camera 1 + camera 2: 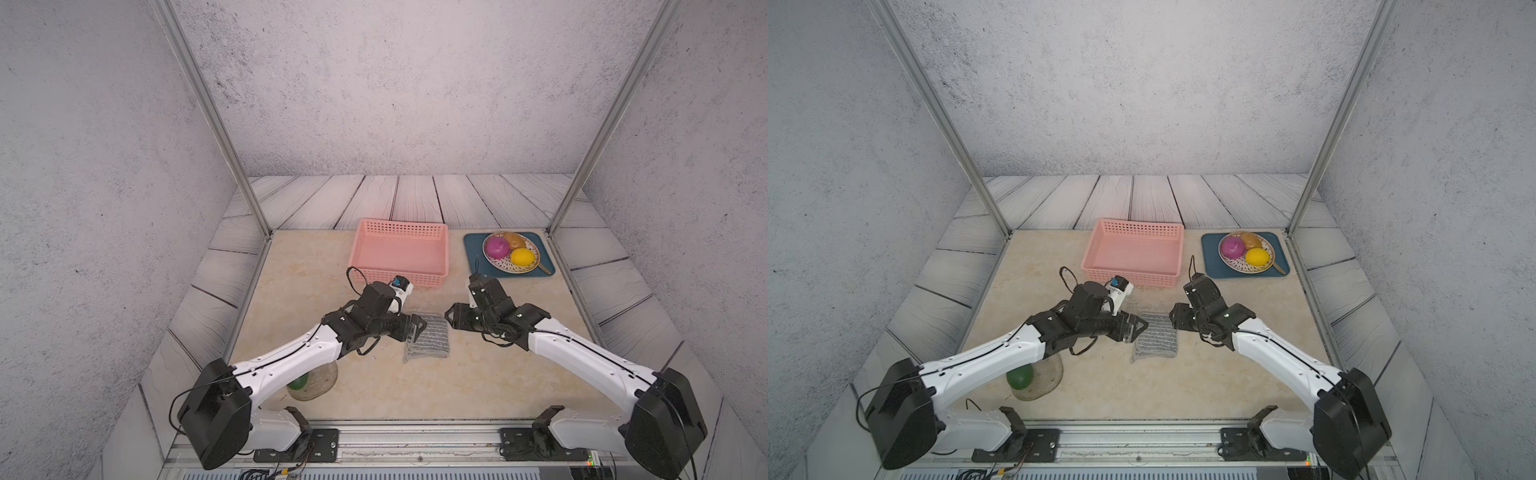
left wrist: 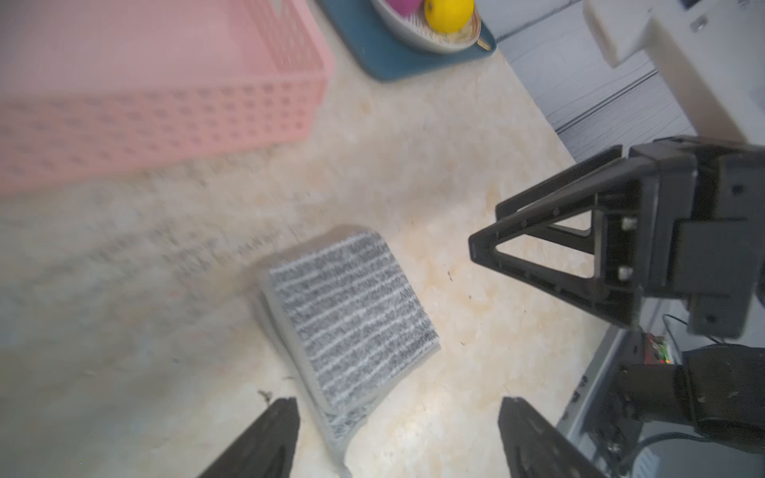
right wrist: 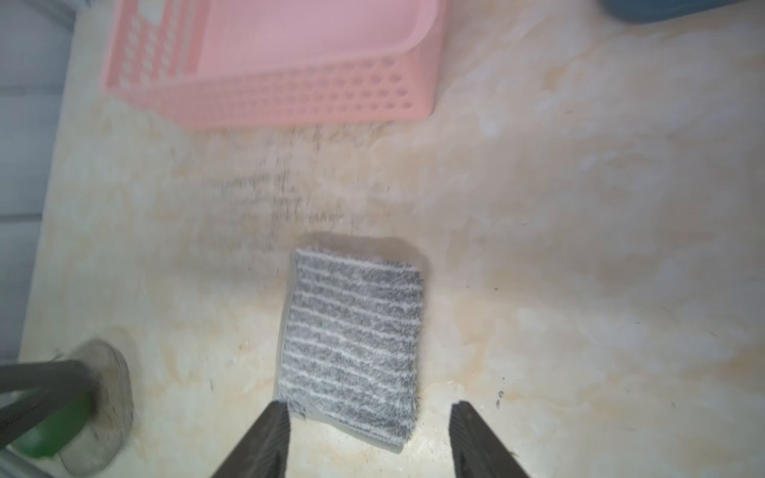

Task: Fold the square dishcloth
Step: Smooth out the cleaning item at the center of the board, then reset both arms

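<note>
Marble-look surface [image 1: 374, 386] under grey walls: the dishcloth [image 1: 428, 338] lies near its middle, just in front of the pink basket [image 1: 399, 277] and between my two arms. It shows as a compact rectangle with layers stacked along one edge, so I judge the fold made. Over one side my left tool [image 2: 395, 401] has its fingers spread and grips nothing. By the opposite side my right tool [image 3: 369, 405] is likewise apart and empty. Both hang well above the cloth, too high for pinching corners or pressing layers flat. A fruit plate [image 1: 500, 264] stands well apart.
</note>
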Controlling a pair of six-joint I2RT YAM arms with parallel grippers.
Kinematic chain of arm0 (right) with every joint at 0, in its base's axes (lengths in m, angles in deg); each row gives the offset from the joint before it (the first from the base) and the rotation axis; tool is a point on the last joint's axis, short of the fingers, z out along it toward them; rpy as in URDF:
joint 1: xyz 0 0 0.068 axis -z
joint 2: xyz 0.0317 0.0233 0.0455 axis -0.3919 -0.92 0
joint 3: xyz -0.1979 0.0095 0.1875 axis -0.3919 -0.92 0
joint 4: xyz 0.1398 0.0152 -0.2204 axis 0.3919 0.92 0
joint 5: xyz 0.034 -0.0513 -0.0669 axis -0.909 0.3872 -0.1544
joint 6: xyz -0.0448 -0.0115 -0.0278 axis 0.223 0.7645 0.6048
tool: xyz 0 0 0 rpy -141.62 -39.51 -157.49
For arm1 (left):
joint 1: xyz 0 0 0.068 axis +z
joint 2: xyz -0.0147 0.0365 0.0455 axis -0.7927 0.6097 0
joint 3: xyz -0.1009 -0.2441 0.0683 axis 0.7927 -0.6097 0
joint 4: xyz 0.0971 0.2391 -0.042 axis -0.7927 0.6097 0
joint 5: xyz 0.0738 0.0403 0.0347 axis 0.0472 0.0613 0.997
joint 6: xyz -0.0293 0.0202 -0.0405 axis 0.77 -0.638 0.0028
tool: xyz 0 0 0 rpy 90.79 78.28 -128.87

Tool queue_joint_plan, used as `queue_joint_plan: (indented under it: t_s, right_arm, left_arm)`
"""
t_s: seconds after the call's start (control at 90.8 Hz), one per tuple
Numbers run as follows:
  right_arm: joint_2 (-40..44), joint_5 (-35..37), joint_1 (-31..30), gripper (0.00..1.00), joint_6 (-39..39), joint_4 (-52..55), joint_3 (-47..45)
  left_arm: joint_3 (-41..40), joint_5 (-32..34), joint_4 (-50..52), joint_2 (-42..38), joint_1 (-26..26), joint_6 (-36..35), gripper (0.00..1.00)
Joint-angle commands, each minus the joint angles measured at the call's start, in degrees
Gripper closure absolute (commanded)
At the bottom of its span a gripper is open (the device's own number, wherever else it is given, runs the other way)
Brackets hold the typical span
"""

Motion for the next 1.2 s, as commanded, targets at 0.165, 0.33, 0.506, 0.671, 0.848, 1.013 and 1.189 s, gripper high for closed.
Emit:
queue_joint_plan:
  t_s: [0.165,0.33,0.506,0.671,0.848,1.013,1.189]
  right_arm:
    - [7.05,23.65,3.49,0.01,3.46,9.14,2.70]
    - [7.17,27.16,9.96,0.01,3.50,8.46,2.82]
    - [6.13,31.08,13.51,0.01,5.86,1.13,-0.66]
    - [5.41,36.34,13.85,0.01,12.37,-14.98,-9.11]
    - [2.73,37.79,14.89,0.01,22.00,-33.58,-17.65]
    - [1.15,34.38,17.99,0.01,27.02,-41.99,-19.55]
    - [-2.27,28.95,23.39,0.01,28.98,-52.03,-23.58]
  left_arm:
    - [-3.68,16.32,1.39,-9.75,13.66,-2.56,0.00]
    - [-7.43,26.00,0.13,-10.96,23.20,-4.52,0.00]
    - [-11.81,25.91,-4.29,-10.00,34.55,-6.09,0.00]
    - [-14.82,22.16,-9.71,-6.83,41.82,-8.55,0.00]
    - [-16.59,19.83,-16.43,-2.13,44.47,-14.45,0.00]
    - [-18.73,16.08,-24.73,1.10,45.29,-19.25,0.00]
    - [-21.95,12.94,-33.46,3.04,45.48,-23.51,0.00]
